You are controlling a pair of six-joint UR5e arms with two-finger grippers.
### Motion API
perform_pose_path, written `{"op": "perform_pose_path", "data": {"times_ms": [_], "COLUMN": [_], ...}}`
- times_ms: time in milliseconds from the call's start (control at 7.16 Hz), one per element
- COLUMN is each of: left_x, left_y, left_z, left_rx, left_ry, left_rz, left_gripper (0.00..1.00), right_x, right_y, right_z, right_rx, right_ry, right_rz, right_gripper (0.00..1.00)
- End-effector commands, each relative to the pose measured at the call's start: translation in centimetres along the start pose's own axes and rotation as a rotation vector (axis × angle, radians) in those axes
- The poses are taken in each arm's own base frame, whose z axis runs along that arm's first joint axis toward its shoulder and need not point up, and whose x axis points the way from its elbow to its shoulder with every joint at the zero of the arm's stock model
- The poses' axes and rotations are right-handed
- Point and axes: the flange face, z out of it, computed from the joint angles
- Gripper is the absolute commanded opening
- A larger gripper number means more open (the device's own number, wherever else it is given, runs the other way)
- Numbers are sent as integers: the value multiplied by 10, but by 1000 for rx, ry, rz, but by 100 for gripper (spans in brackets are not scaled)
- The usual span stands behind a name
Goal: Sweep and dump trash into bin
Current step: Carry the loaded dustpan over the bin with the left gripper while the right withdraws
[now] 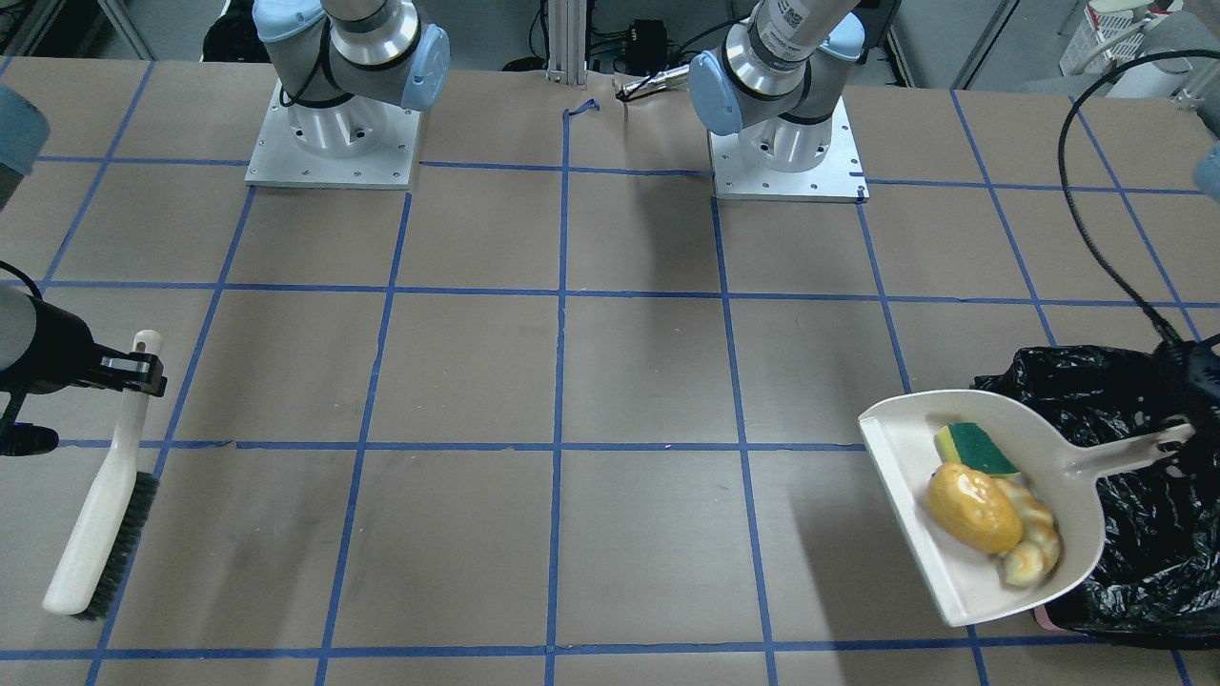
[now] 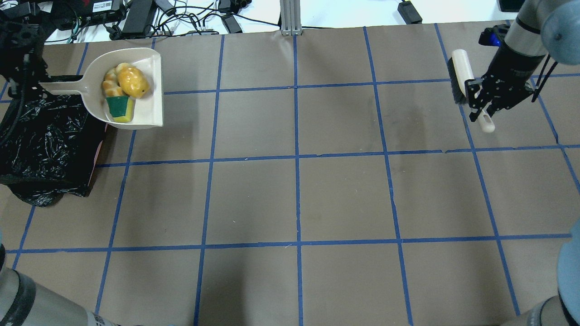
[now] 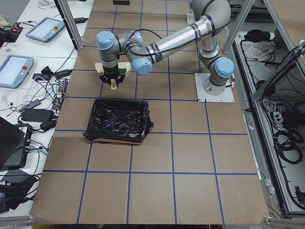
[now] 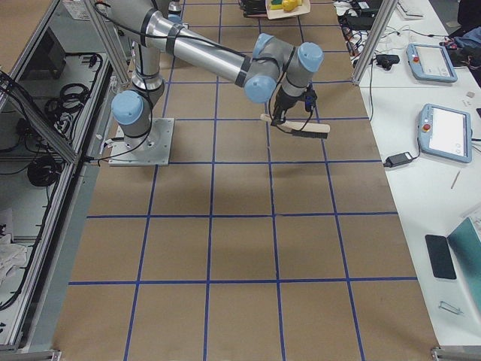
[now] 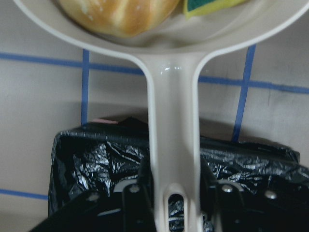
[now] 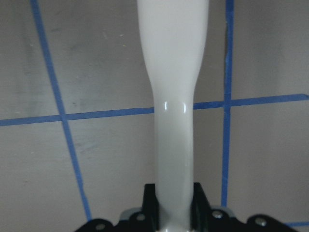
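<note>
The beige dustpan [image 1: 905, 495] holds all three pieces of trash: the yellow sponge with green backing [image 1: 977, 450], the glossy potato [image 1: 972, 507] and the curved bread piece [image 1: 1031, 548]. My left gripper [image 2: 34, 86] is shut on the dustpan's handle, seen close in the left wrist view [image 5: 174, 145]. The pan is held up in the air at the bin's edge, with its handle over the black bag. My right gripper [image 2: 480, 102] is shut on the white brush [image 2: 462, 74] at the far right of the table. The brush handle fills the right wrist view [image 6: 174, 121].
The bin's pink rim [image 2: 100, 151] shows at its edge toward the table's middle. The brown table with blue tape grid [image 2: 294, 194] lies between the arms. Both arm bases [image 1: 334, 133] stand at the robot's side. Cables and power bricks [image 2: 136, 18] lie past the far edge.
</note>
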Motion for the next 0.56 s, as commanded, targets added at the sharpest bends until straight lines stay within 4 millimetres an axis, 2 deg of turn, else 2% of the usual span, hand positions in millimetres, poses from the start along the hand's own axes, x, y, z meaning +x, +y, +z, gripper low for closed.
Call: {"op": "perform_pose_path", "data": {"times_ms": [0, 140, 279, 419], "left_x": [23, 28, 32, 34], "left_y": [107, 128, 141, 153], "left_z": [-23, -27, -32, -38], "left_rx": [27, 16, -18, -88], "left_ry": [3, 2, 11, 43], "left_rz": [-6, -6, 6, 18], "left_gripper": [0, 0, 0, 0], "right_x": [13, 12, 14, 17], "right_y": [5, 6, 5, 0], "right_z": [36, 38, 37, 46], "right_rx": [20, 12, 16, 3], "right_ry": [-4, -6, -1, -6], "right_rz": [5, -15, -73, -111], "right_gripper": [0, 0, 0, 0]}}
